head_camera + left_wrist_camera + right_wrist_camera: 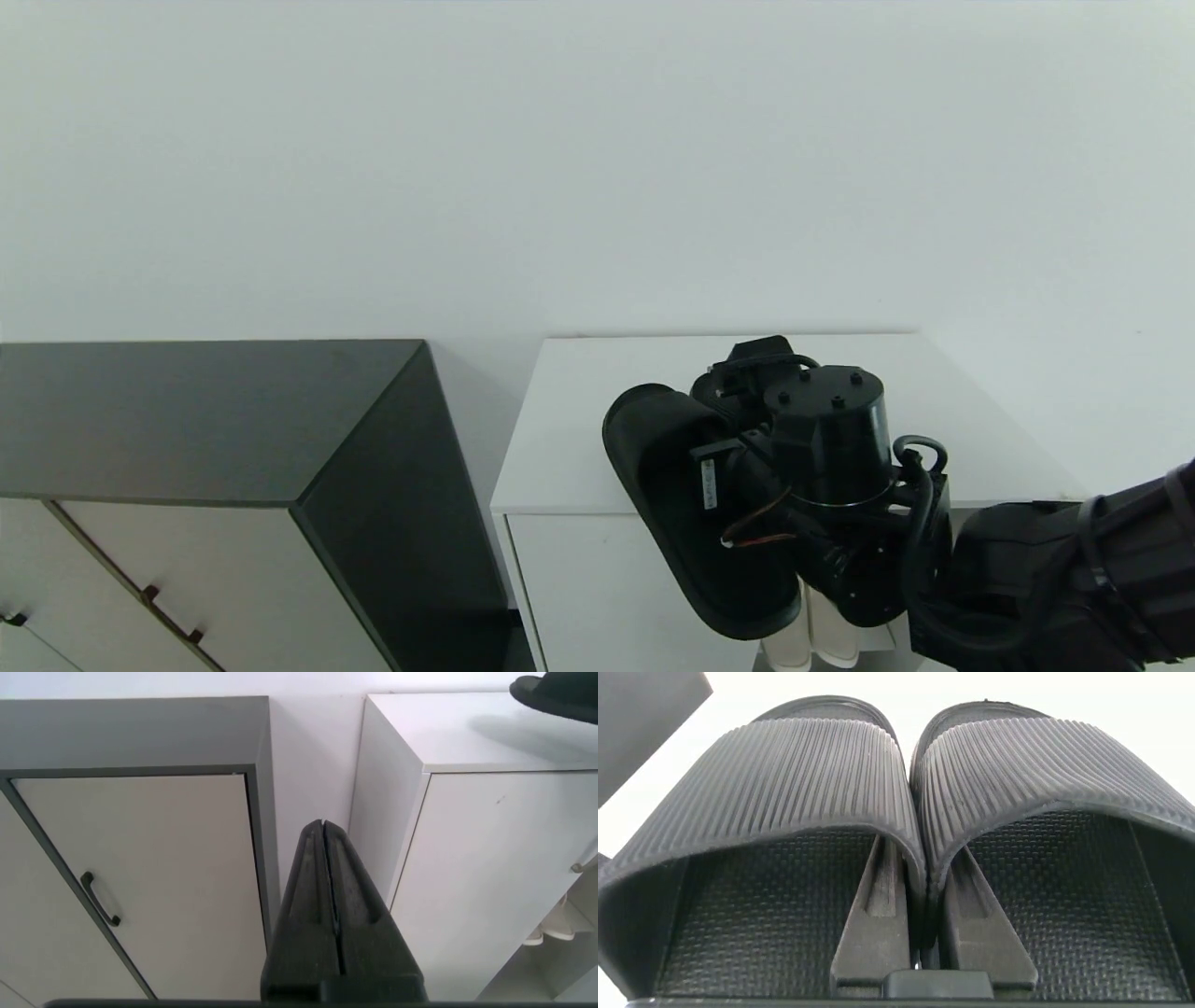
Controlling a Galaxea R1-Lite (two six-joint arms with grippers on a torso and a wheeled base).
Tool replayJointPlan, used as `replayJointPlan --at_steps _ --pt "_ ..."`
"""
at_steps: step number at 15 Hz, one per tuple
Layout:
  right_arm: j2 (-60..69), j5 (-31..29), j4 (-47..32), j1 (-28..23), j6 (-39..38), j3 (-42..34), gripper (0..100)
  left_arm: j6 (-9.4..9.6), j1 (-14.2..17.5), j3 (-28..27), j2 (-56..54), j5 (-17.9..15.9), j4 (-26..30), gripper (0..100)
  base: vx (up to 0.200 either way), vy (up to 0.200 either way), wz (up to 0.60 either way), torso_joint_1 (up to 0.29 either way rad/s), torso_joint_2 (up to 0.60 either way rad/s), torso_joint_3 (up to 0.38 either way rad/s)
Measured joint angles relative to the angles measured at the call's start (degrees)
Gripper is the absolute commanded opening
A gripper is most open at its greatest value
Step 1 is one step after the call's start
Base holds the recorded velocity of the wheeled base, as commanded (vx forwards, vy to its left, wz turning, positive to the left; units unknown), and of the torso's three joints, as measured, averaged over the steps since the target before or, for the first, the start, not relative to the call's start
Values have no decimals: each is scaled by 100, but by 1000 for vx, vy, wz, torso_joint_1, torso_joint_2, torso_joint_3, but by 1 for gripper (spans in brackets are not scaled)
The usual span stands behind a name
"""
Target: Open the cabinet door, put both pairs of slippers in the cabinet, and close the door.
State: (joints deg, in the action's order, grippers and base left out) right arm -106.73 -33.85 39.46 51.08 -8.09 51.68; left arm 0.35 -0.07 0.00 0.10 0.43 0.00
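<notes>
Right end effector [920,859] pinches both black slippers [813,775] shut by their adjoining straps; we judge them light, rubbery, bendy.

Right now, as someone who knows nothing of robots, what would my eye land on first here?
The black slippers, pinched side by side in the right gripper, hang in front of the white cabinet. Left of it stands a grey cabinet with pale doors. The left gripper, shut, points at the gap between the two cabinets.
</notes>
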Motion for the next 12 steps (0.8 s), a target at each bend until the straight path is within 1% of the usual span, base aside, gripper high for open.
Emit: replayJointPlan --at_steps 5,12 --pt "0 -6 -5 10 5 -20 0 -35 0 0 0 0 0 0 -200 0 0 1 3 1" --pt "-49 -6 2 -6 7 -61 0 -35 0 0 0 0 0 0 -200 0 0 0 1 2"
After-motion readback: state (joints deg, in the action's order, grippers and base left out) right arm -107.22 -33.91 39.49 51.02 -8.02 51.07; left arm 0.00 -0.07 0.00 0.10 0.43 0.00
